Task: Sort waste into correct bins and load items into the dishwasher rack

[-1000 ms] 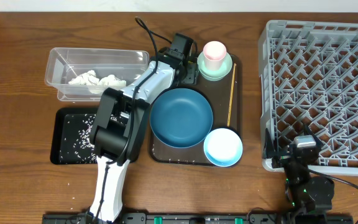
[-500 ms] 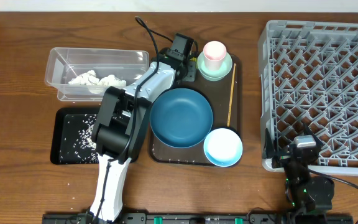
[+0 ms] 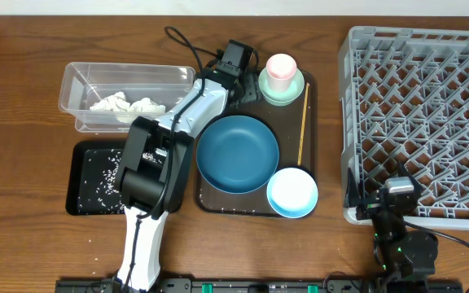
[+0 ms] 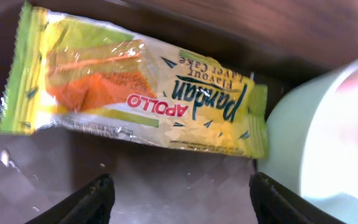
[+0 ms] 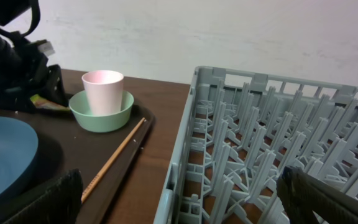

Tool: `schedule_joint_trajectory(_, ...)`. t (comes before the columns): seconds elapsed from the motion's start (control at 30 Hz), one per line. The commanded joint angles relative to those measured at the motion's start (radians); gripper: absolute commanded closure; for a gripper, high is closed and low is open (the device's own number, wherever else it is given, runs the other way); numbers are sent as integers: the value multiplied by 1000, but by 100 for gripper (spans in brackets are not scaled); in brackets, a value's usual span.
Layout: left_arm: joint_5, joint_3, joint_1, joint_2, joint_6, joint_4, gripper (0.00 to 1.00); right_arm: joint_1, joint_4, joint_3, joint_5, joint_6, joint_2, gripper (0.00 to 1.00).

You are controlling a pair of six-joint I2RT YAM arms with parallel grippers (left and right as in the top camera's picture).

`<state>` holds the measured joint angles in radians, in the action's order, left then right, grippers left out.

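Note:
A green-and-yellow printed wrapper (image 4: 135, 93) lies flat on the brown serving tray (image 3: 218, 199). My left gripper (image 4: 182, 185) hovers just short of it, open, with nothing between its fingers. To its right is the mint dish (image 3: 282, 89) with the pink cup (image 3: 281, 68) standing in it. The dark blue bowl (image 3: 237, 153), the light blue bowl (image 3: 291, 192) and the wooden stick (image 3: 302, 122) also rest on that tray. My right gripper (image 5: 179, 186) stands open at the near edge of the grey rack (image 3: 422, 106).
The clear tub (image 3: 129, 72) at the back left holds tissue wads (image 3: 129, 104). In front of it, the black tray (image 3: 84, 203) holds rice grains (image 3: 108, 175). A few grains lie on the table near it. The left arm stretches over the tray's left edge.
The left arm has shifted slightly and its cable has swung left. The dishes, the bins and the right arm have stayed put.

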<state>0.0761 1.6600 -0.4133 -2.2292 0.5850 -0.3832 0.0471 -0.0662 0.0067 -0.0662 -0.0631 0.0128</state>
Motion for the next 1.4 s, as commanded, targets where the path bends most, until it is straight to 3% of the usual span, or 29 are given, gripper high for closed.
schedule_joint_trajectory(0.0, -5, -8, 4, 32, 231, 14, 26, -14, -4, -1, 6, -13, -4, 1)
schedule_joint_trajectory(0.33, -53, -9, 20, 25, 492, 92, 23, -14, -4, -1, 6, -13, -4, 1)
schedule_joint_trajectory(0.47, -63, -9, 35, 25, 532, 109, 24, -14, -4, -1, 6, -13, -4, 1)
schedule_joint_trajectory(0.6, -63, -9, 45, 24, 585, 109, 32, -14, -4, -1, 6, -13, -4, 1)
schedule_joint_trajectory(0.83, -56, -9, 45, -8, 697, 121, 32, -14, -4, -1, 6, -13, -4, 1)
schedule_joint_trajectory(1.37, 48, -9, 45, -18, 738, 96, 32, -14, -4, -1, 6, -13, -4, 1)
